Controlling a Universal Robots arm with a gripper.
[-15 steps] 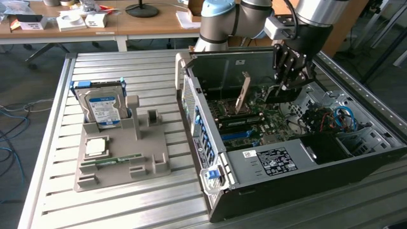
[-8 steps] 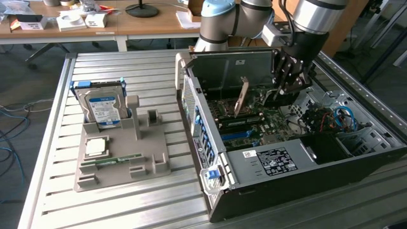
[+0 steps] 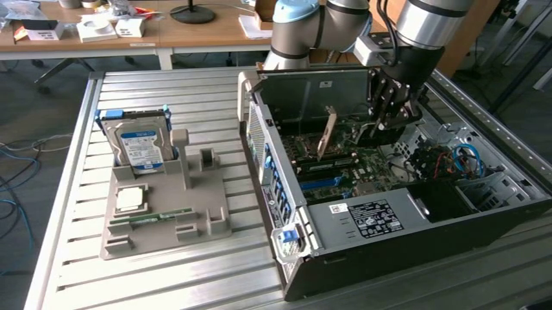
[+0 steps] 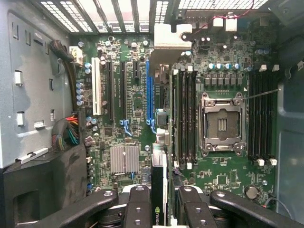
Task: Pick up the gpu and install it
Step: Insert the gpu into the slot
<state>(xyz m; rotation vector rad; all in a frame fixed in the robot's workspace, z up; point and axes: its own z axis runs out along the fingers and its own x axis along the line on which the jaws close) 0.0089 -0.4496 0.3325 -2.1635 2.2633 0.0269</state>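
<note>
The open computer case (image 3: 414, 232) lies on its side on the slatted metal table. My gripper (image 3: 386, 126) reaches down into it over the green motherboard (image 3: 345, 171). In the wrist view the gripper (image 4: 164, 208) is shut on the gpu (image 4: 158, 186), a thin dark card seen edge-on. Its pale metal bracket (image 4: 167, 37) points toward the case's slotted rear wall. The card runs along the long blue slot (image 4: 148, 90), slightly to one side of it. I cannot tell whether its edge touches the slot.
Case walls (image 3: 315, 87) enclose the gripper closely, with cables and a drive bay (image 3: 457, 165) nearby. The CPU socket (image 4: 223, 124) and memory slots (image 4: 184, 114) are all on one side of the card. At the exterior view's left a grey fixture (image 3: 203, 223) holds a hard drive (image 3: 138, 145), a chip (image 3: 129, 197) and a memory stick (image 3: 159, 216).
</note>
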